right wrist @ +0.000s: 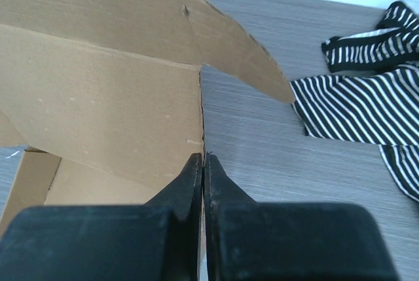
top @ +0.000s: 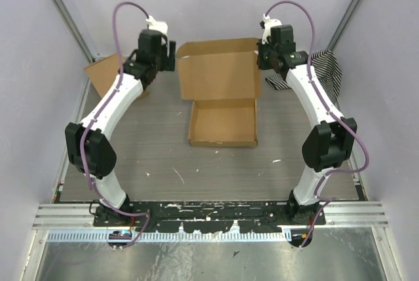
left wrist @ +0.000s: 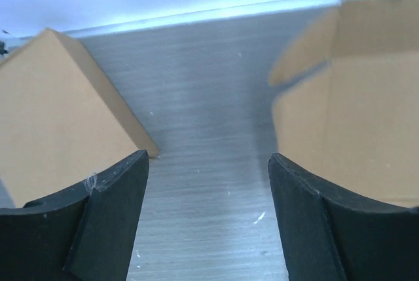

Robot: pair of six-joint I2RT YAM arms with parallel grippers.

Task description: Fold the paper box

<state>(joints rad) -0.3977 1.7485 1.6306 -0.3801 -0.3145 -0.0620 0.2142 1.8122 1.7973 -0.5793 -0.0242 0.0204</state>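
As seen from above: paper box [top: 222, 124] mid-table, tray flat, lid upright on far side.
Left wrist: left gripper [left wrist: 208, 163] spread wide, empty; cardboard rectangle [left wrist: 59, 117] left.
Right wrist: right gripper [right wrist: 203, 158] pinched on lid's right edge; striped cloth [right wrist: 366, 97] right.

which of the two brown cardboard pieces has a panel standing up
The paper box in the middle: its back panel stands raised, with side flaps. The smaller cardboard piece at the far left lies flat and shows no flaps.
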